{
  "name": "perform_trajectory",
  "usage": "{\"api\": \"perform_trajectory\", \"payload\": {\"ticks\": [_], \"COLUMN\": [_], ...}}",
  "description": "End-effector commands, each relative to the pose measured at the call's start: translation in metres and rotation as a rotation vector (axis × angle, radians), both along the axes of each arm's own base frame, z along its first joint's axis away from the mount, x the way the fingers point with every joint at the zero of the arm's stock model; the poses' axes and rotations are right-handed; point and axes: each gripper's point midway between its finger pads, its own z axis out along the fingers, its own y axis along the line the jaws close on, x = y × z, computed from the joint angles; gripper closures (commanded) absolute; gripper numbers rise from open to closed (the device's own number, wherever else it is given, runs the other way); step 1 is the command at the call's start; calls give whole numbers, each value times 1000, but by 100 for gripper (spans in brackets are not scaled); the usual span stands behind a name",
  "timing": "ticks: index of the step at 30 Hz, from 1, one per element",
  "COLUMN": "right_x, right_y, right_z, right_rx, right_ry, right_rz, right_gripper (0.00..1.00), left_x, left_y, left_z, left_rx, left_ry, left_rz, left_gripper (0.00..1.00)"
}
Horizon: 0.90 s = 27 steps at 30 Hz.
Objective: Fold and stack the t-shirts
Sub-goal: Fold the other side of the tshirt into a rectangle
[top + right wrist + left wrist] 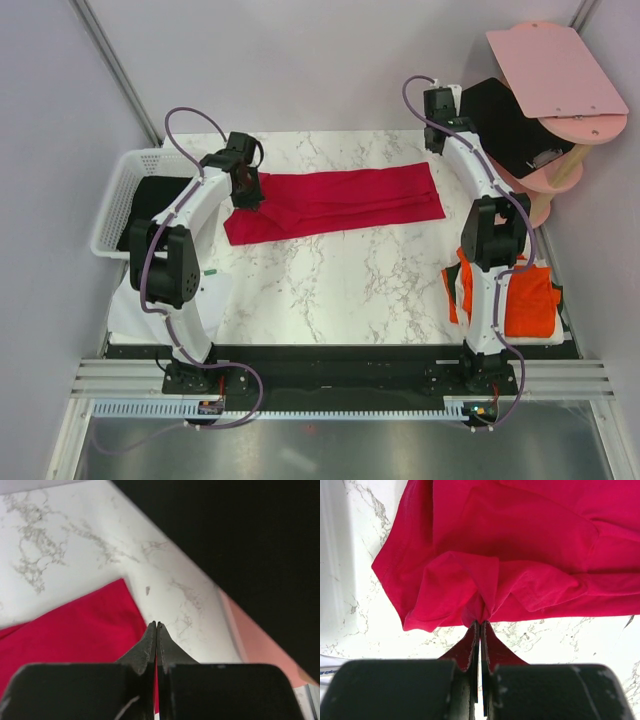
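Tool on the left arm, the left tool [480, 622], was clamped on a bunched fold at the left end of the red shirt [340, 200], with cloth puckered into its closed jaws. The right tool [157, 625] was closed too, its tips in the air near the shirt's far right corner; a sliver of red showed between the fingers, but whether cloth was really caught there could not be told. On the desk [330, 290] the red shirt lay as a long, narrow band across the far middle, so its sides seemed already folded in lengthwise. What looked left for it was the crosswise fold, end over end, and then the move onto a stack. Orange shirts [525, 300] sat at the near right edge of the desk beside the right arm's base, partly hidden by that arm; they looked like a folded pile and the likely place for stacking. A black shirt [155, 200] lay in the basket [110, 215] at the left, unfolded as far as could be seen, so the task seemed about midway.
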Motion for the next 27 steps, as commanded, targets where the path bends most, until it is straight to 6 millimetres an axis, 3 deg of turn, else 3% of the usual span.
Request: {"api": "perform_trajectory", "payload": {"ticks": [1,6,9,17,25,27], "right_x": [18,31,40,53,47,44], "right_y": [-40,-72,-81,-75,-34,-13], "right_z": [30,18,18,46,40,53], "right_rx": [-35,-24,10,45,138,134], "right_ry": [-117,-124,-165,-267,-251,-271], "right_rz": [-112,-165,-190,-158,-4,57], "right_gripper": [100,100,100,100,100,100], "left_x": [4,4,3,1,3,3], "left_y": [1,1,2,2,2,3], "left_z": [21,23,23,14,20,21], "left_rx": [-6,-7,-8,-3,-4,-4], "left_ry": [-72,-77,-75,-53,-70,-73], "left_rz": [-30,-33,-33,-29,-24,-23], "left_gripper": [98,98,98,98,98,98]}}
